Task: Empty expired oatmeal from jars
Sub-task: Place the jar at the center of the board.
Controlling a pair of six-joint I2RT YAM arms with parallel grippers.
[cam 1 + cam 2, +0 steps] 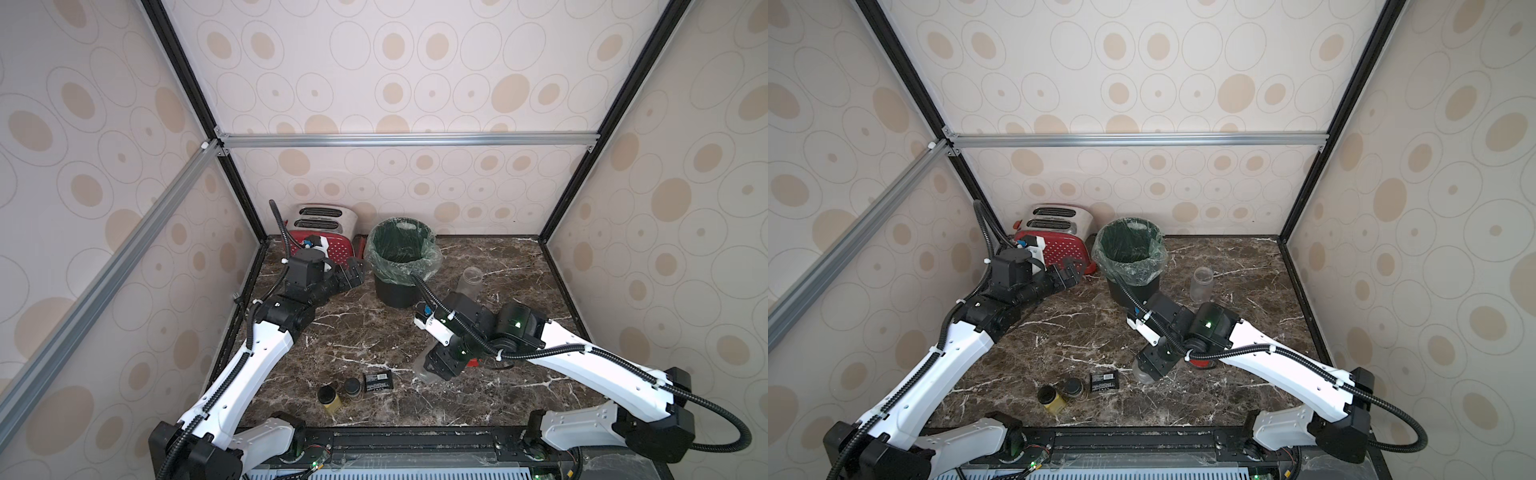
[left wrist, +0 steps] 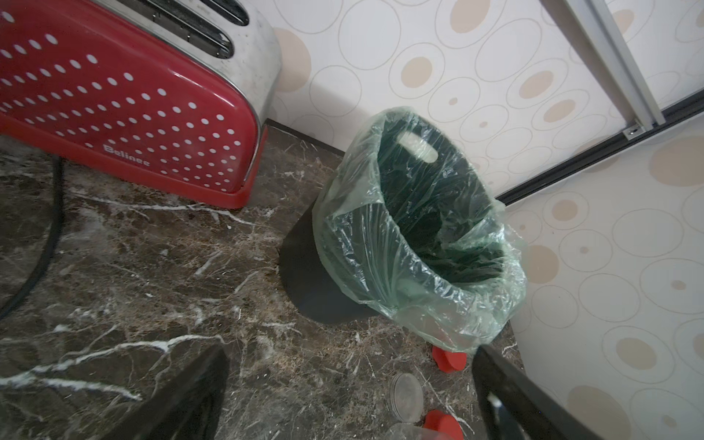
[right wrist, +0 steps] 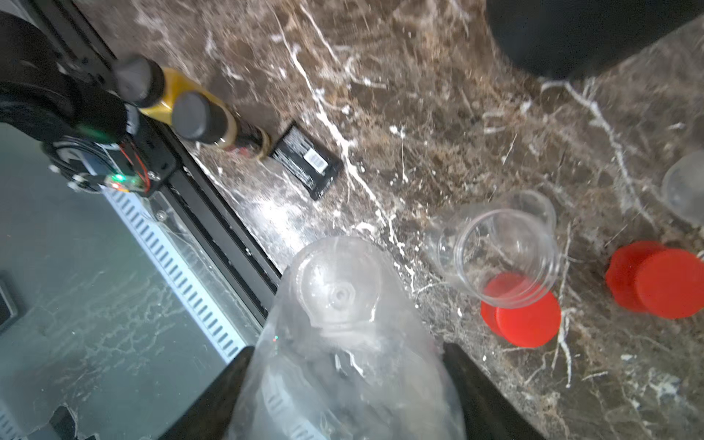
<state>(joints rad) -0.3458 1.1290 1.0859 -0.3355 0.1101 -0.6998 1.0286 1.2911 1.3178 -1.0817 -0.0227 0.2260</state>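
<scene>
**Jar round-up, left to right**

Far left, the left gripper [image 1: 353,272] hangs well above the counter [image 1: 365,332], right in front of the red toaster [image 1: 328,232]. Its jaws are spread wide with nothing between them.

Down near the front edge there are two little black-lidded spice jars side by side, a yellow one [image 1: 330,400] and a darker one [image 1: 353,388]. A flat black packet [image 1: 378,381] lies just beside them.

Next over is the black bin [image 1: 395,291] with a green bag liner [image 1: 432,253], at the back beside the toaster. Its inside is too dark to tell what's in there.

Right of that and nearer the front, the right gripper [image 1: 434,370] is clamped on a clear jar [image 1: 424,376]. It's held tilted, base pointing away from the gripper, and I can't tell if it touches the counter.

The right wrist view shows a second jar [image 3: 499,251], open-mouthed and see-through, just in front of a red lid [image 3: 529,320]. Another red lid [image 3: 663,284] lies near it. The arm hides that jar in both top views.

The third jar [image 1: 469,282] stands upright and lidless just right of the bin, and looks empty.
</scene>
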